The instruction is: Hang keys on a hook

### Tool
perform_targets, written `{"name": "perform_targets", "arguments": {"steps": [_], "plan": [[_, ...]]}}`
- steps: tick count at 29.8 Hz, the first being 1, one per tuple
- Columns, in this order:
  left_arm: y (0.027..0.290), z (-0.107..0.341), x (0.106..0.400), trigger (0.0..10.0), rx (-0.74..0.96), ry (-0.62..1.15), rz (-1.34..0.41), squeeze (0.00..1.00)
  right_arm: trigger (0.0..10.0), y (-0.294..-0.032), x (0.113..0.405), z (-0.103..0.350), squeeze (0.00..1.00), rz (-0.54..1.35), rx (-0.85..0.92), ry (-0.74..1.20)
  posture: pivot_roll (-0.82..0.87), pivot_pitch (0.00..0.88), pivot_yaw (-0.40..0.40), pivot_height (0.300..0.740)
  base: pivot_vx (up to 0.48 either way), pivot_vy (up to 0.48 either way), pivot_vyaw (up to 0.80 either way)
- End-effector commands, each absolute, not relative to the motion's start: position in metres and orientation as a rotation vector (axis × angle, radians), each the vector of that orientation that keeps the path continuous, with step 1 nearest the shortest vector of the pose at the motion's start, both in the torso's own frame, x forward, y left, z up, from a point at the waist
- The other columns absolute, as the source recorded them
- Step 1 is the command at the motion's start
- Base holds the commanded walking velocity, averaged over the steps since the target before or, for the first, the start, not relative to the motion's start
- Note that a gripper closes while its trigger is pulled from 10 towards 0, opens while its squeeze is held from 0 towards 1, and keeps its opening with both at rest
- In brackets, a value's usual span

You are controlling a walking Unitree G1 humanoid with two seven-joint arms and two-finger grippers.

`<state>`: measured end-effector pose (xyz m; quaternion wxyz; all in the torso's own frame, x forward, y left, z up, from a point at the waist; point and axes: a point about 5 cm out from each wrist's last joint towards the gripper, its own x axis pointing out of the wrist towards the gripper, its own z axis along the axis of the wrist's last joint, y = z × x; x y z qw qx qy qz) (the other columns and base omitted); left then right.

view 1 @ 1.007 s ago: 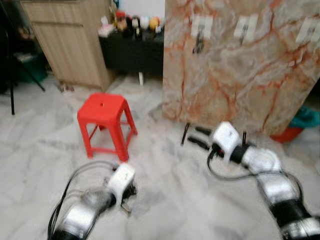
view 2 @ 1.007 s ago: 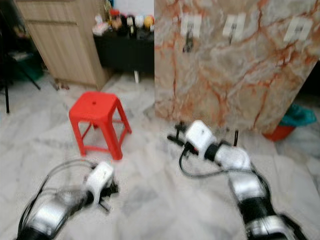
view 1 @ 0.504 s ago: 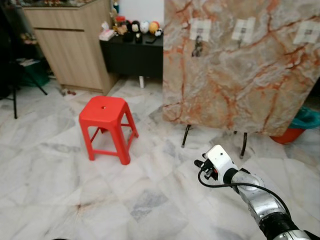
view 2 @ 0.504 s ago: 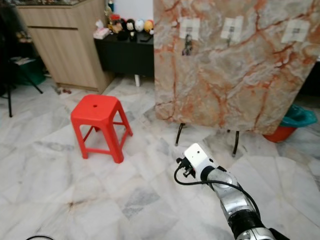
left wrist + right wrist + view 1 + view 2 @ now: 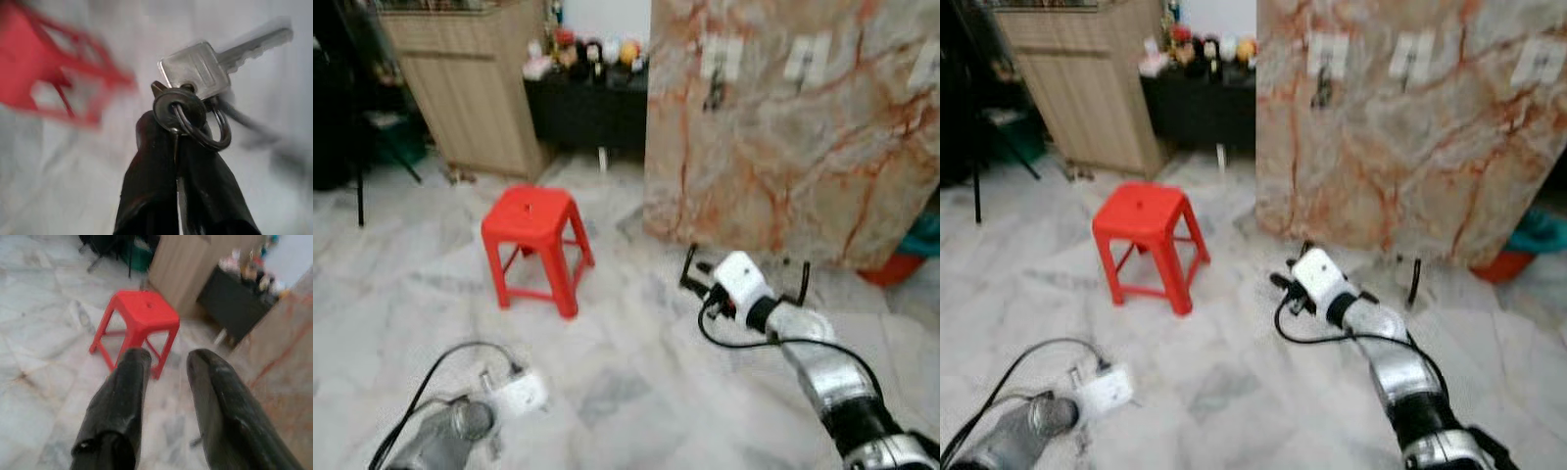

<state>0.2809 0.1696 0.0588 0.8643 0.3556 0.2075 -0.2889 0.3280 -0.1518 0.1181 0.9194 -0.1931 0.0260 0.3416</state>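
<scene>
My left gripper [image 5: 172,128] is shut on a key ring with a silver key [image 5: 196,66]; the key sticks out past the fingertips. That arm's white wrist [image 5: 516,394] sits low at the near left over the floor. The marble board [image 5: 783,147] stands ahead on the right and carries three white hooks. A dark bunch of keys [image 5: 713,94] hangs from the left hook [image 5: 719,57]; the middle hook [image 5: 803,57] looks bare. My right gripper [image 5: 168,360] is open with nothing between its fingers, held out low in front of the board's foot [image 5: 693,278].
A red plastic stool [image 5: 534,217] stands on the marble floor left of the board. Behind it are a wooden cabinet [image 5: 470,83] and a black low table [image 5: 592,103] with small figures. The board rests on thin black legs [image 5: 804,278]. An orange basin [image 5: 891,269] sits at far right.
The camera has shifted. My left arm has come up into view at the near left. My right gripper has barely moved.
</scene>
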Motion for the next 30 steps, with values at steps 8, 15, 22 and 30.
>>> {"name": "perform_targets", "arguments": {"steps": [8, 15, 22, 30], "plan": [[0.114, 0.15, 0.272, 10.0, 0.276, 0.155, -1.046, 0.0, 10.0, -0.156, 0.324, 0.148, 0.0, 0.833, -0.333, -0.06, 0.02, 0.0, 0.014, 0.74, 0.0, 0.0, 0.0], [0.112, 0.178, 0.251, 10.0, 0.242, 0.169, -1.286, 0.0, 10.0, -0.158, 0.311, 0.156, 0.0, 1.015, -0.321, -0.079, 0.02, 0.0, 0.014, 0.74, 0.0, 0.0, 0.0], [0.109, 0.186, 0.248, 10.0, 0.264, 0.174, -1.349, 0.0, 10.0, -0.154, 0.302, 0.157, 0.2, 1.168, -0.289, -0.038, 0.01, 0.0, 0.017, 0.74, 0.0, 0.0, 0.0], [0.106, 0.192, 0.25, 10.0, 0.276, 0.192, -1.361, 0.0, 10.0, -0.144, 0.286, 0.158, 1.0, 1.384, -0.217, 0.01, 0.02, 0.0, 0.013, 0.74, 0.0, 0.0, 0.0]]}}
